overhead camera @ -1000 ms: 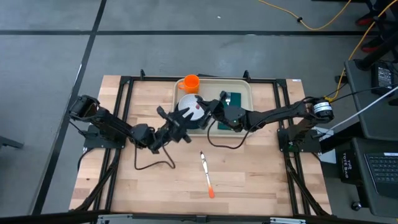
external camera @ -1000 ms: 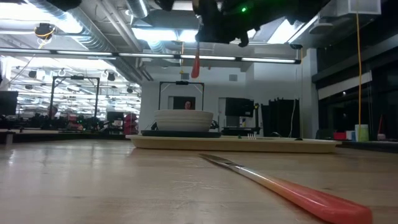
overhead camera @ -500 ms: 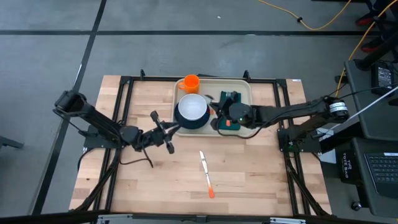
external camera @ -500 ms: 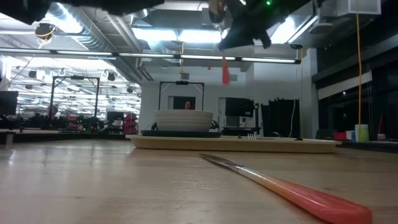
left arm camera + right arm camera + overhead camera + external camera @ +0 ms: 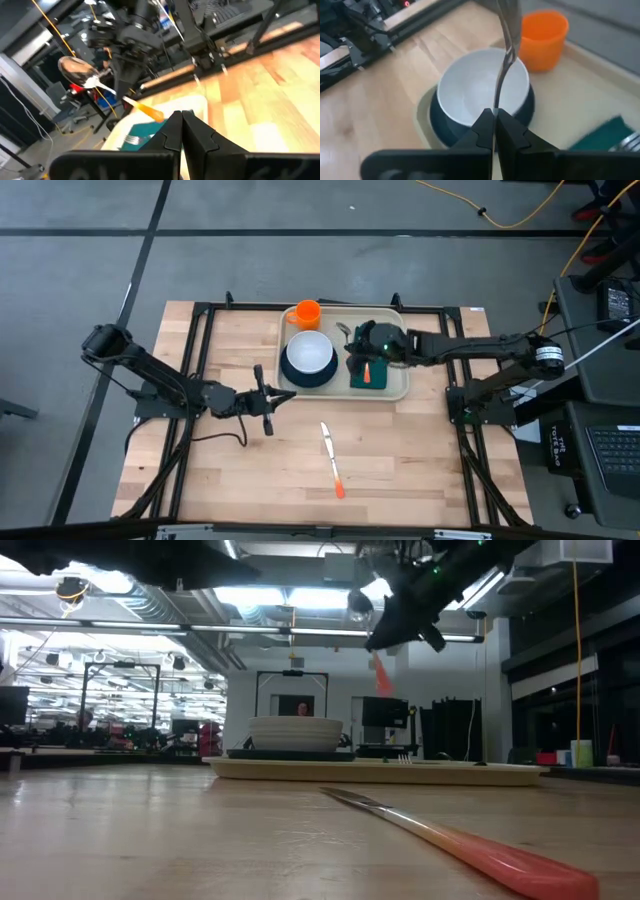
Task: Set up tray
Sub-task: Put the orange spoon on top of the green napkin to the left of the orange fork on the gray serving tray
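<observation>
One tray (image 5: 397, 388), plate (image 5: 290, 379), bowl (image 5: 309, 352), cup (image 5: 307, 312), napkin (image 5: 372, 382), fork (image 5: 627, 141), spoon (image 5: 92, 77), knife (image 5: 332, 459).

two dark jointed arms, black cables trailing, silver ring near right arm's base, slim black fingers.

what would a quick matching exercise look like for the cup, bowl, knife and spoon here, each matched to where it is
Things:
1. orange cup
2. white bowl
3. knife
4. spoon

Places:
A. lying on the bare wooden table, off the tray
B. held in the right claw above the tray
C. standing at the tray's far corner
D. sitting on the dark blue plate

Pairs: 1-C, 2-D, 3-A, 4-B
</observation>
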Robot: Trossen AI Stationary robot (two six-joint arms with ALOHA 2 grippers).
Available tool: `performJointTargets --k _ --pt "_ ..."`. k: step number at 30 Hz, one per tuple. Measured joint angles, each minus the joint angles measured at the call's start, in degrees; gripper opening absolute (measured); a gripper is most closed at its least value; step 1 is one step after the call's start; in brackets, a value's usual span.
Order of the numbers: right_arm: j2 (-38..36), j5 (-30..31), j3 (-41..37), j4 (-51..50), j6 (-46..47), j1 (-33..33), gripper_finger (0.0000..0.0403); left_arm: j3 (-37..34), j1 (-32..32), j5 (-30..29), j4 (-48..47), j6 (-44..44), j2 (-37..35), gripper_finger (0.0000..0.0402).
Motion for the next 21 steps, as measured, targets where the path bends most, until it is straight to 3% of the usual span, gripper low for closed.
performJointTargets --k 9,21 --pt "0.58 -10.66 -0.05 -7.98 6.73 -9.89 0.0008 0.00 -2.40 -0.11 -3.93 -1.68 0.02 0.0001" --pt "0.79 -21.89 -13.74 9.52 16.02 -17.62 0.0009 0.00 -3.32 -0.42 -4.22 -1.52 0.02 0.0001"
